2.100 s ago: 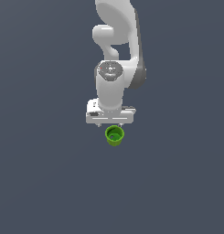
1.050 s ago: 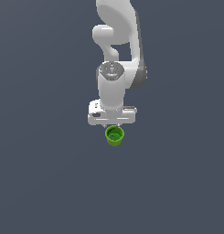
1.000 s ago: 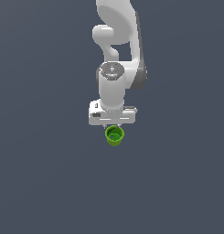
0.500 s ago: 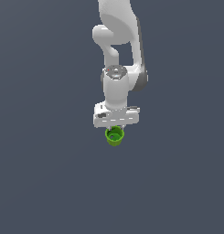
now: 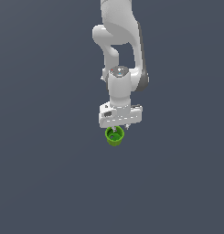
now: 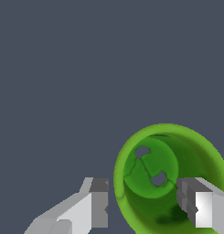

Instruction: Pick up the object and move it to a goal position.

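The small bright green cup stands upright on the dark grey floor, directly under the white hand. In the wrist view the cup shows its hollow inside and thick rim. My gripper is lowered onto it with the jaws apart. In the wrist view the gripper straddles one side of the rim: one finger is just outside the cup wall and the other finger is inside the hollow. The fingers do not visibly clamp the wall.
The dark grey floor surrounds the cup on all sides. The white arm rises from the hand toward the upper part of the exterior view. No other objects show.
The hand has come down closer onto the cup and shifted slightly to the exterior view's right. The cup has stayed in place.
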`<state>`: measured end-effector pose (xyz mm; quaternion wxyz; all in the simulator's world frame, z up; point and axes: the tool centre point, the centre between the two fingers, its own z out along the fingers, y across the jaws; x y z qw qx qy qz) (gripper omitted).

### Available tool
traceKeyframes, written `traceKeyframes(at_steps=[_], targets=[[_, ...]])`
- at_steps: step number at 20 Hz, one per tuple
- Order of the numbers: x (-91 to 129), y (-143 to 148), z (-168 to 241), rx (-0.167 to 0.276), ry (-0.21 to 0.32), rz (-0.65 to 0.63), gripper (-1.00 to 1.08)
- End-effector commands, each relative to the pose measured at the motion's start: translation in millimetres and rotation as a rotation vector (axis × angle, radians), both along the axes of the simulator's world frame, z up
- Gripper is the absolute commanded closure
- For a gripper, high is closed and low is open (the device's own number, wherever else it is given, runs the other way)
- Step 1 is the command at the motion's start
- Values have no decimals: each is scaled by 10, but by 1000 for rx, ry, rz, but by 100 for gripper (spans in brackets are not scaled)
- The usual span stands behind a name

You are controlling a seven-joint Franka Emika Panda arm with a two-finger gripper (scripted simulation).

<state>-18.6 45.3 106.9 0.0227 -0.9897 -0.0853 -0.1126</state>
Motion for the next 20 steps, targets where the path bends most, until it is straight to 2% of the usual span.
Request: traceKeyframes(at_steps=[1,9,20], targets=[[-15,42,-18,5,-25,10,-20],[-48,115,-46,14,-65,27,-20],[-16,131,-175,14,-67,28,-20]])
